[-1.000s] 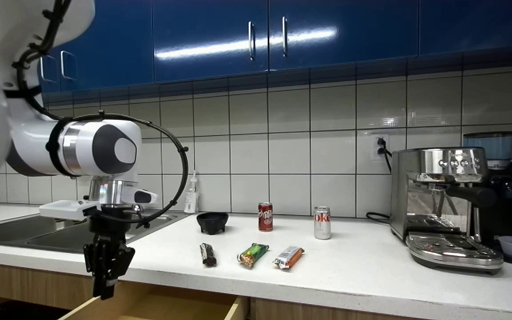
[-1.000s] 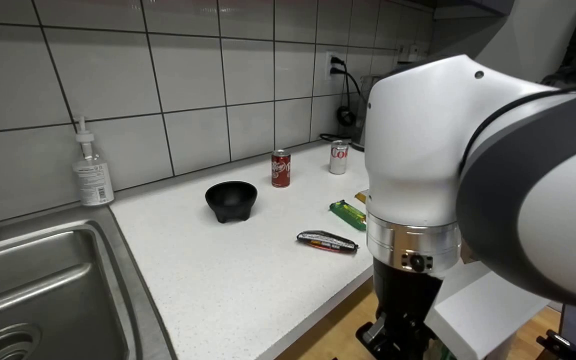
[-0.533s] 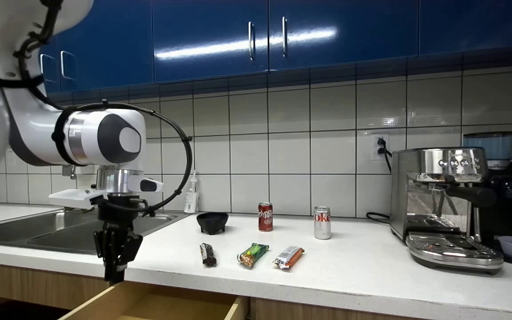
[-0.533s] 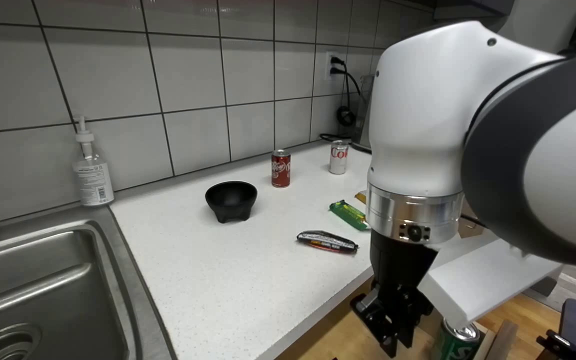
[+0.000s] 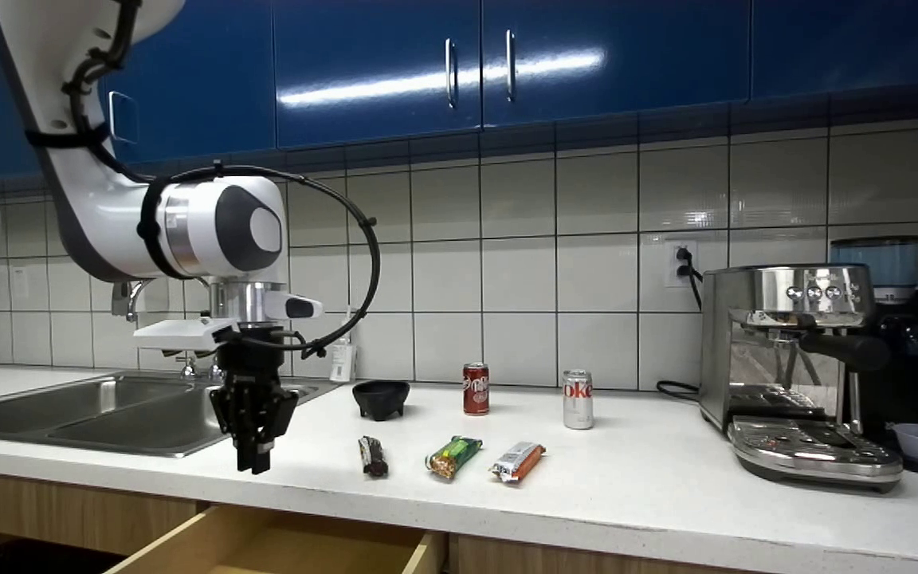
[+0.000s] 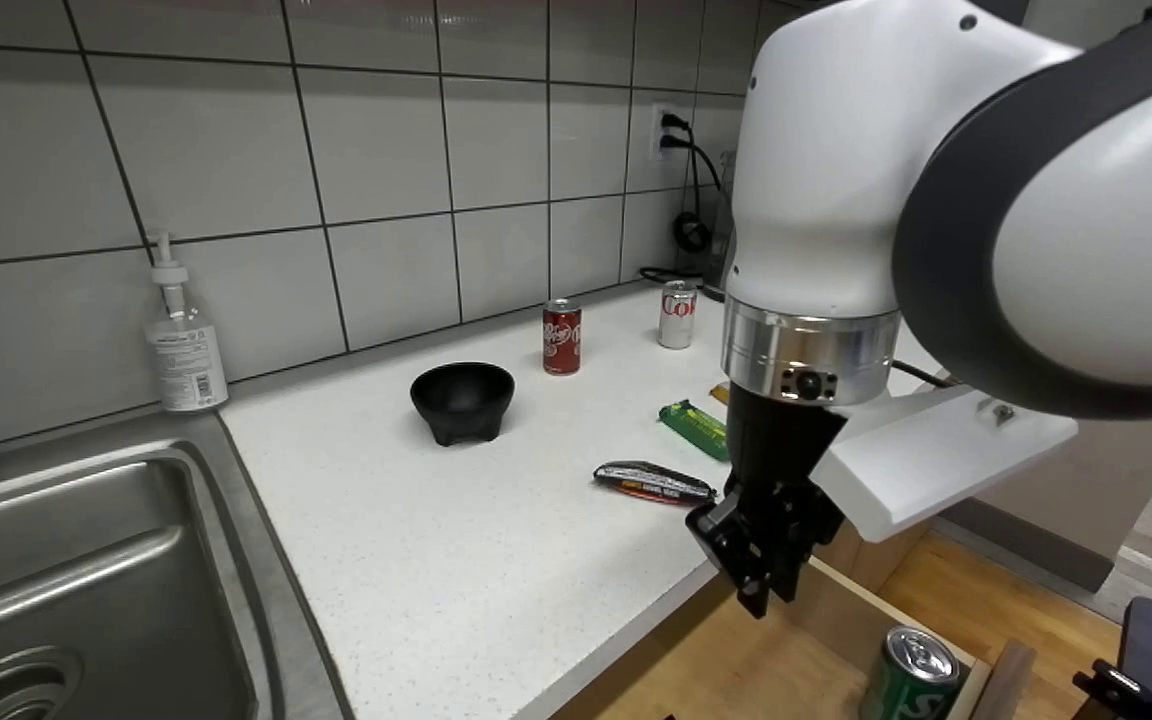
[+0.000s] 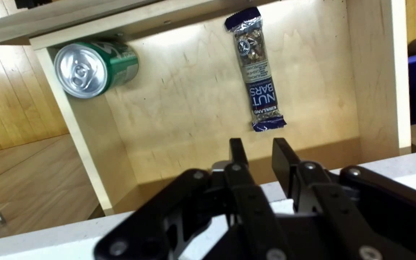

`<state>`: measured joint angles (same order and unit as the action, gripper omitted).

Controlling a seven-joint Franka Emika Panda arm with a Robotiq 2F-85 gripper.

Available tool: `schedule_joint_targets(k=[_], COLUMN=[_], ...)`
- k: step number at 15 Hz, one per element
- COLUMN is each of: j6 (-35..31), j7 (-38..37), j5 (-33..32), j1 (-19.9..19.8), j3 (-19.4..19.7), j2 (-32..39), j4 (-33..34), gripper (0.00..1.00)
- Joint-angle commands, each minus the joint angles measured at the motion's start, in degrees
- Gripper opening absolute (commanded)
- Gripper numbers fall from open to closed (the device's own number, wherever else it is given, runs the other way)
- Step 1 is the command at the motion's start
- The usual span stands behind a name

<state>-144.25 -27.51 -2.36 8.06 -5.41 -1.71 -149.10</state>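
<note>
Rising over the drawer [image 7: 193, 94], the pincer [image 7: 258, 142] hangs higher than a second ago, jaws slightly parted.

Bright on the white counter [image 5: 666, 454], but dark on the tiles [image 5: 443, 151] just under the blue cupboards [image 5: 379, 48]. Lit from above, with a long white shine across them. Softly shiny in the metal sink [image 6: 66, 565]. In the wrist view, very bright on the far part of the drawer [image 7: 179, 108], with a brown shadow along the counter side. Sharp enough to read big words on the nut bar [image 7: 262, 86]. Blurry low down on the black gripper [image 7: 258, 141].
</note>
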Motion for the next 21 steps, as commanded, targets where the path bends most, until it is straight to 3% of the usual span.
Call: schedule_joint_targets(k=[1,3,4,5,7,14,18,19,21], j6=[3.2,4.3,4.9,5.7,7.1,11.9,15.1,12.2,12.8], j7=[4.7,9.4,11.9,14.3,19.0,40.1,48.2,44.1,45.7], j5=[-1.9,-1.0,-0.9,-0.6,-0.7,1.3,3.2,1.5,2.0], j1=[-1.9,-2.4,-2.6,-2.8,-3.3,-5.7,-6.8,-6.2,-6.4], j3=[0.6,1.1,1.3,1.6,2.2,3.6,3.4,3.5,3.4], j2=[1.1,1.8,2.2,2.6,3.7,7.3,8.9,7.8,8.3], j4=[3.8,5.2,5.8,6.4,7.5,12.1,14.5,12.1,12.9], gripper=[0.07,0.07,0.13,0.50,0.47,0.97,1.00,1.00,1.00])
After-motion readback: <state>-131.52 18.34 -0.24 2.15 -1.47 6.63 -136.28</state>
